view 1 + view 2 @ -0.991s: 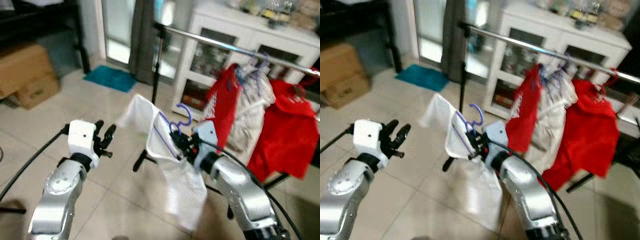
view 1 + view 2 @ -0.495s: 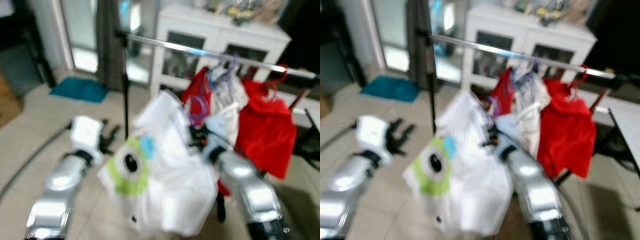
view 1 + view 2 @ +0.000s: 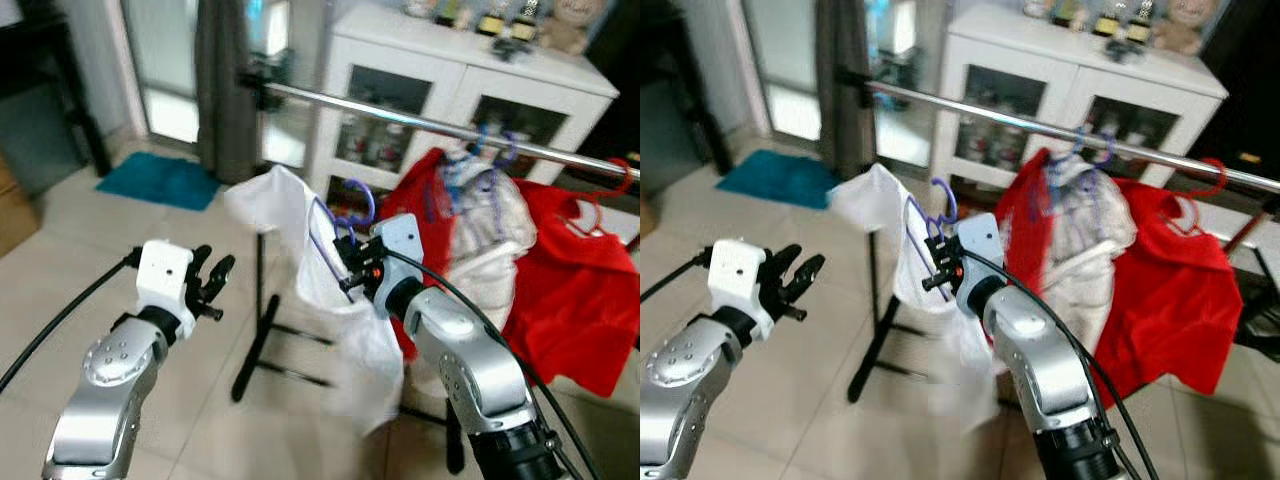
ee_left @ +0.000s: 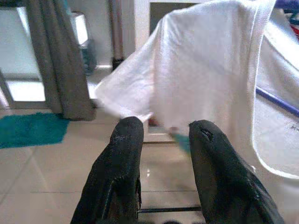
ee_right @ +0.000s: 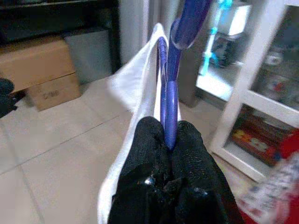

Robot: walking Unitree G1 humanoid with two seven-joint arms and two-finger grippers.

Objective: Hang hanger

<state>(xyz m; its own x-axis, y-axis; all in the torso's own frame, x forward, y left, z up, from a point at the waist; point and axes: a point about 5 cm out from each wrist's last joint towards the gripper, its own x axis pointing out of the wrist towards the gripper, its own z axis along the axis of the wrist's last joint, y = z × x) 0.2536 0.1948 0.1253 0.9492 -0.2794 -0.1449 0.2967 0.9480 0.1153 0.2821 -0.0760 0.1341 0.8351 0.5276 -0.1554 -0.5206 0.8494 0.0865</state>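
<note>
The right gripper (image 3: 347,268) is clamped on the neck of a purple hanger (image 3: 342,225) that carries a white shirt (image 3: 340,310). In the right wrist view the two black fingers (image 5: 150,144) press together on the hanger's stem, with the hook rising above them. The hanger is held in the air in front of a metal rail (image 3: 420,125), below it and not touching it, its hook pointing up. The shirt drapes down from the hanger, past the right arm, toward the tiled floor (image 3: 80,250).

The left gripper (image 3: 212,283) is raised to the left of the shirt, apart from it, with its fingers spread and nothing between them; in the left wrist view the fingers (image 4: 122,163) frame the white cloth hanging ahead.

Further along the rail hang a red garment (image 3: 580,280) and a pale garment (image 3: 480,230) on purple hangers, and a red hook sits over the rail beyond them. The rail's black stand (image 3: 258,300) rests on the floor. Behind the rail stands a white cabinet (image 3: 450,95) with glass doors, a grey curtain (image 3: 225,80) to its left, and a teal mat (image 3: 160,180) lies on the floor.
</note>
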